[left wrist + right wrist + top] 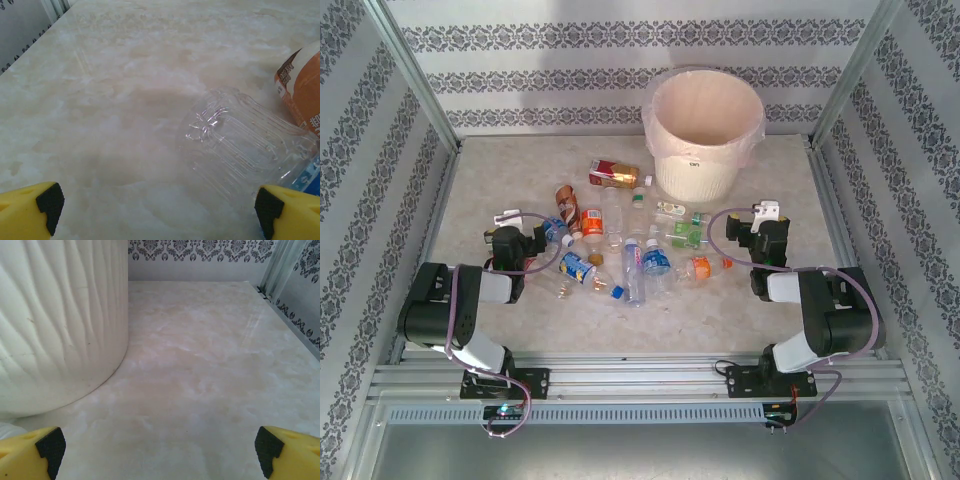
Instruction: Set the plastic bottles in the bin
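Several small, crushed plastic bottles [620, 245] lie scattered mid-table, with orange, blue and green labels. The cream bin [705, 130] with its pinkish liner stands at the back, and its inside looks bare. My left gripper [512, 218] hangs open at the left edge of the pile. In the left wrist view a clear ribbed bottle [240, 145] lies just ahead of the right finger [272, 212], beside an orange-labelled bottle [302, 85]. My right gripper [762, 214] is open over bare table, right of the pile. The bin's ribbed wall [60, 325] stands to its front left.
Metal frame posts and patterned walls close in the table [520, 310] on the left, right and back. Bare marble-look tabletop lies left of the pile and right of the bin [210, 365]. A rail runs along the near edge at the arm bases.
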Robot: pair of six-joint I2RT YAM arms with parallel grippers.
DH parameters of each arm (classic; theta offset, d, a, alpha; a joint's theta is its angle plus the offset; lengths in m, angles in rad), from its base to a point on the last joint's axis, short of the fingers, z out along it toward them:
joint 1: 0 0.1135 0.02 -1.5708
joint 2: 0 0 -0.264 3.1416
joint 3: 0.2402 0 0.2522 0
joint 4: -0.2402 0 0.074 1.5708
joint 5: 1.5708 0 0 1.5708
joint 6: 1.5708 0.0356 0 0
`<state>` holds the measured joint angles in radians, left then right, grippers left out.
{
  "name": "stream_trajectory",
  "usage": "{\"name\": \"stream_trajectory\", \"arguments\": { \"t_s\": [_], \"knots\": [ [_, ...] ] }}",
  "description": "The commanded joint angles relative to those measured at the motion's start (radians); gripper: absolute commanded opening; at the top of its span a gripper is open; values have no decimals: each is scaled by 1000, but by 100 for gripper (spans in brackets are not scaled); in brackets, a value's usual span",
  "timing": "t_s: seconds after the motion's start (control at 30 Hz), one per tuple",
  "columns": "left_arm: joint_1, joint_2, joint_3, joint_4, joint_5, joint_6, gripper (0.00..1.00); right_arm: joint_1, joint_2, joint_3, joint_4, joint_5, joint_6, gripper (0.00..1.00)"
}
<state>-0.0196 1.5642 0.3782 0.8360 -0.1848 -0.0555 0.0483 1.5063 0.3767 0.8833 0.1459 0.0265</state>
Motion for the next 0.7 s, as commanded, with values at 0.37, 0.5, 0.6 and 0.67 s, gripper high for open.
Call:
{"name": "stream_trajectory", "arguments": {
  "t_s": [0.37, 0.5, 0.6, 0.67],
  "knots": [
    [-8, -5, 13, 38, 12, 11, 100, -7, 3, -2, 29, 7, 13, 98],
    [-8, -6, 13, 37, 13, 11, 100, -9, 3, -1, 26, 3, 15, 98],
    [-8, -6, 13, 37, 13, 11, 100, -11, 2, -1, 25, -1, 15, 98],
    [-8, -6, 13, 37, 12, 11, 100, -10, 2, -1, 25, -3, 17, 98]
  ]
}}
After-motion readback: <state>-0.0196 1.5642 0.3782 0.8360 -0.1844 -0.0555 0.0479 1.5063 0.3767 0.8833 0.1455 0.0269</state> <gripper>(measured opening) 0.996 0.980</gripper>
